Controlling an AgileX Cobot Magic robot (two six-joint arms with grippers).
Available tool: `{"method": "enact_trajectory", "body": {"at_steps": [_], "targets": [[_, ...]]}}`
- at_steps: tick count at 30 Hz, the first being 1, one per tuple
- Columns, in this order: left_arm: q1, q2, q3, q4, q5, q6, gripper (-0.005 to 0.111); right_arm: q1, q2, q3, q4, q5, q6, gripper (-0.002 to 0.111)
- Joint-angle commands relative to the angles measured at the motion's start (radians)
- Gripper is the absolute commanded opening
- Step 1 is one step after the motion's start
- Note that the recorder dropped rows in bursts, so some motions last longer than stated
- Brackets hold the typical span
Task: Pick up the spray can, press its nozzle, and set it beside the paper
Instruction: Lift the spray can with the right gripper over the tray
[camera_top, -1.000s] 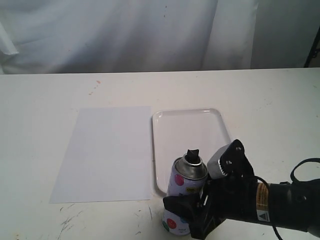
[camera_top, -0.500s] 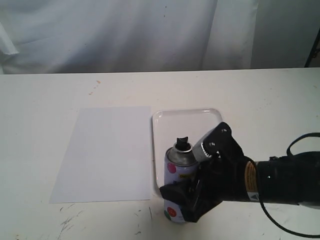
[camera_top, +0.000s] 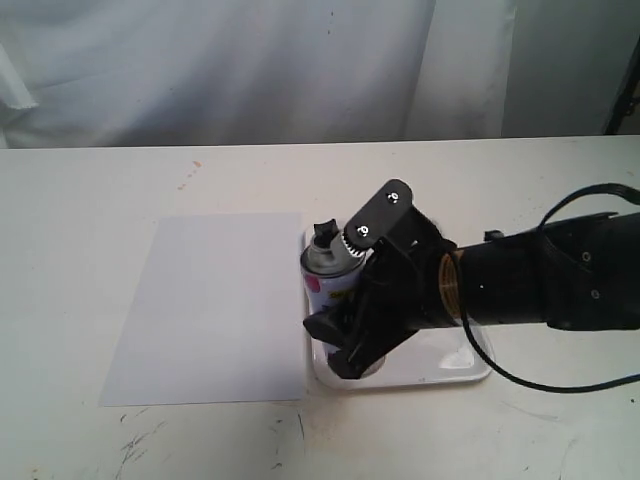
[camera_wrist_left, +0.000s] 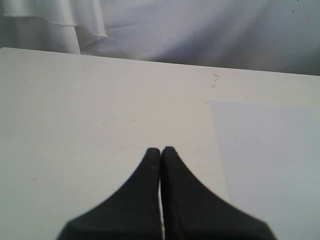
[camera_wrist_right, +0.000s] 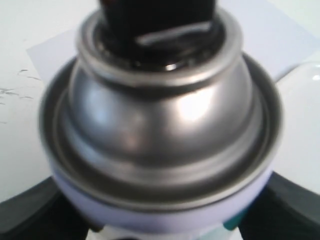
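Observation:
The spray can, white with coloured dots and a silver shoulder, hangs in the air over the left edge of the tray, tilted a little. My right gripper is shut on its body. Its black nozzle points up, with nothing touching it. The right wrist view is filled by the can's silver dome and the nozzle, with dark fingers on both sides. The paper lies flat just left of the can. My left gripper is shut and empty, over bare table, beside the paper.
A glossy white rimmed tray lies right of the paper, partly hidden by my right arm. A white curtain hangs behind the table. Scratch marks show near the table's front edge.
My right gripper has carried the can up and away from the front edge, toward the back and left. The can now hangs over the tray's left edge next to the paper.

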Motion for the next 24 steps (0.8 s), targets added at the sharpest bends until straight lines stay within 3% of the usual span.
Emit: {"method": "enact_trajectory", "body": {"at_steps": [1, 16, 24], "targets": [[0.001, -0.005, 0.004, 0.000, -0.004, -0.002, 0.000, 0.032, -0.015, -0.076, -0.096, 0.059, 0.006, 0.000], [0.001, -0.005, 0.004, 0.000, -0.004, -0.002, 0.000, 0.167, 0.089, -0.279, -0.245, 0.299, 0.003, 0.000], [0.001, -0.005, 0.004, 0.000, -0.004, -0.002, 0.000, 0.247, 0.175, -0.386, -0.251, 0.654, -0.110, 0.000]]}}
